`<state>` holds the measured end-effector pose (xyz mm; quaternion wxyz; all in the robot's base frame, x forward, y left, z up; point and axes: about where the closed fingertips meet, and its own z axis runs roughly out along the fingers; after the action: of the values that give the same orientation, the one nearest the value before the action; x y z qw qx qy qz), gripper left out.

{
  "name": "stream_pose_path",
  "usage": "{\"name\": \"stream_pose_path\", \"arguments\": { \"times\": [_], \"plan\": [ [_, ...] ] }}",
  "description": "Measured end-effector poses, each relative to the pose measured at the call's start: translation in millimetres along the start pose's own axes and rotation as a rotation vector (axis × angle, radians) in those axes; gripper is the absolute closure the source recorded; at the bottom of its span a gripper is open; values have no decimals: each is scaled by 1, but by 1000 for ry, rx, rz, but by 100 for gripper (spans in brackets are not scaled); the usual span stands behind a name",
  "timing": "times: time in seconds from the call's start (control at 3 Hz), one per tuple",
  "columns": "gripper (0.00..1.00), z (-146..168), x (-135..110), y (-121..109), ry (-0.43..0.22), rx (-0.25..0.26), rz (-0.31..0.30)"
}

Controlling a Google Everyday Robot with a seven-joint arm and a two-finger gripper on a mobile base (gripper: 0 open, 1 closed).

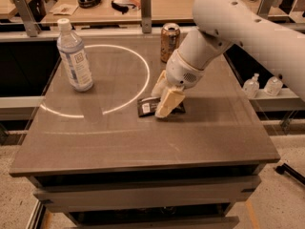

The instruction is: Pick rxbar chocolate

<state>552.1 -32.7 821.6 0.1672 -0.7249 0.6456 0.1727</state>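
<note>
The hand (163, 97) was closing and held nothing, low over the bar (147, 107) on the bench (143, 142), so it needed to press down and squeeze the thin sides softly.

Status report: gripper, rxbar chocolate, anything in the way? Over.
Gripper closing, low over the rxbar chocolate. Bar flat on table, not lifted. Can behind, bottle far left, neither blocking.

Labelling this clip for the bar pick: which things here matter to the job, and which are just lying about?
In the job: rxbar chocolate, flat on the table; gripper, closing, down over it.
Lying about: brown can; water bottle.
</note>
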Motion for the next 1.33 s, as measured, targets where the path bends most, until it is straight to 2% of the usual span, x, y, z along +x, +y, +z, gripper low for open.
{"name": "stream_pose_path", "arguments": {
  "times": [0.33, 0.67, 1.0, 1.33],
  "plan": [
    [88, -3, -2, 0, 0, 0, 0],
    [100, -20, -20, 2, -34, 38, -38],
    [100, -49, -52, 10, -89, 82, -114],
    [100, -70, -77, 17, -118, 132, -164]
  ]
}}
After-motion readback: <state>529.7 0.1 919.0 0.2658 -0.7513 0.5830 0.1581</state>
